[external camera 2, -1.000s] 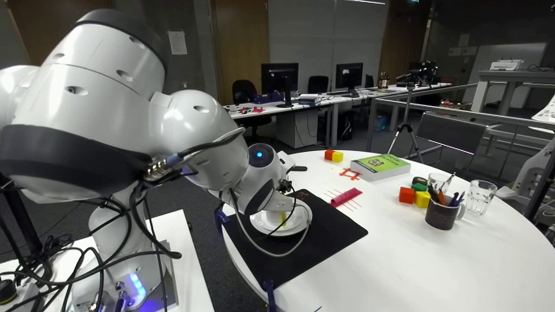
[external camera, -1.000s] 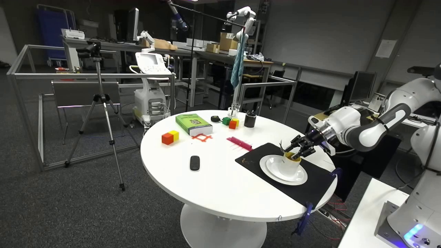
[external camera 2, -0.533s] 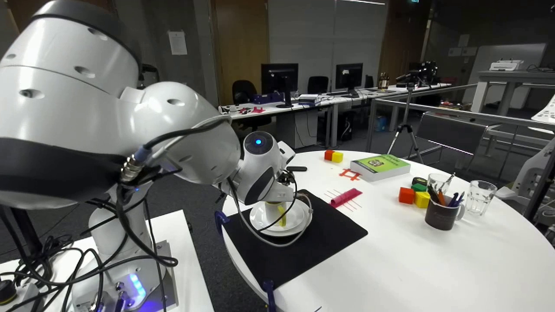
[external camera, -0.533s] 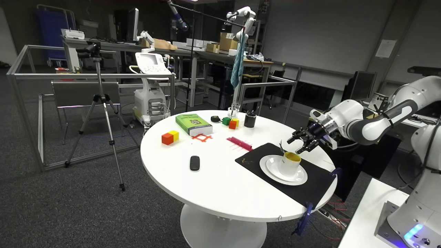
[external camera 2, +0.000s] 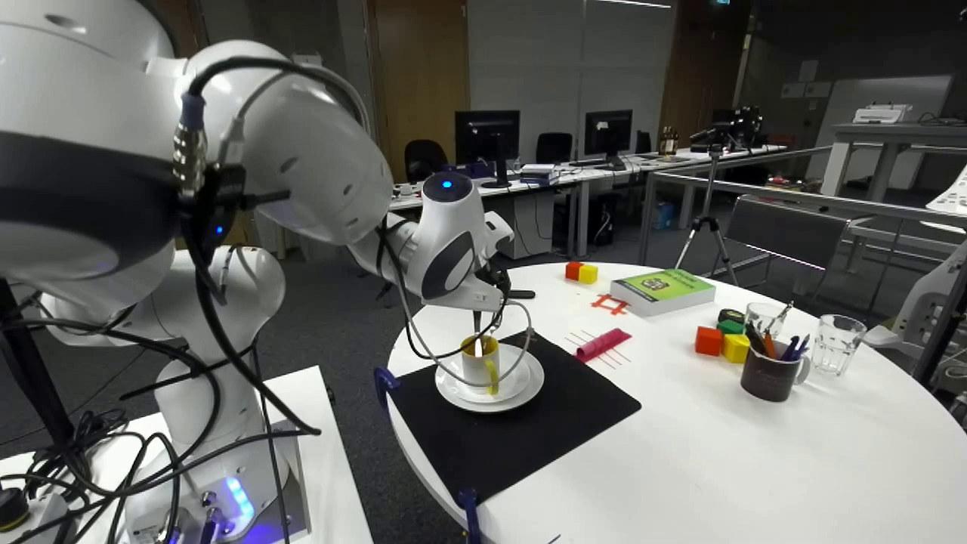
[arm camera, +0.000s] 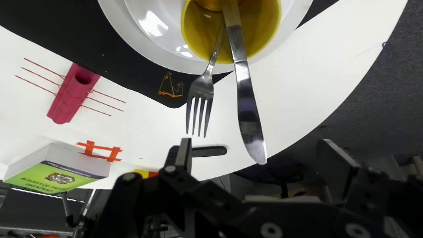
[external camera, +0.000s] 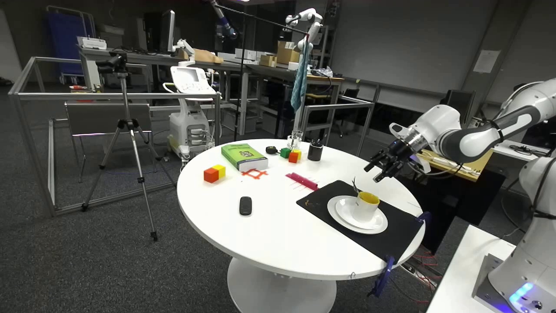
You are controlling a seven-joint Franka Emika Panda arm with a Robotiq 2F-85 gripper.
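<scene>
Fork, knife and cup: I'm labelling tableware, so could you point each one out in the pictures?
Fork (arm camera: 202, 85): in the wrist view, on its head, near the root of the tines.
Knife (arm camera: 244, 86): in the wrist view, on the blade.
Cup (external camera: 364, 212): in an exterior view, on its white outer wall.

Robotics lab, by the look of it: white robot arm (external camera: 473, 143) mounted on a white stand (external camera: 458, 276), second arm (external camera: 314, 29) up at the back, wheeled console (external camera: 193, 121) with a screen (external camera: 189, 75), tripod (external camera: 129, 124), metal rails (external camera: 102, 95) near the round table (external camera: 265, 243). Partly office as well: long desk (external camera 2: 585, 173) with monitors (external camera 2: 487, 140), black chair (external camera 2: 424, 160) by it, cardboard boxes (external camera: 286, 54) on a workbench (external camera: 323, 79). Dark carpet (external camera: 108, 261) underfoot, paper sheet (external camera: 487, 61) on the grey wall (external camera: 527, 48), strip light (external camera 2: 634, 3) overhead.
</scene>
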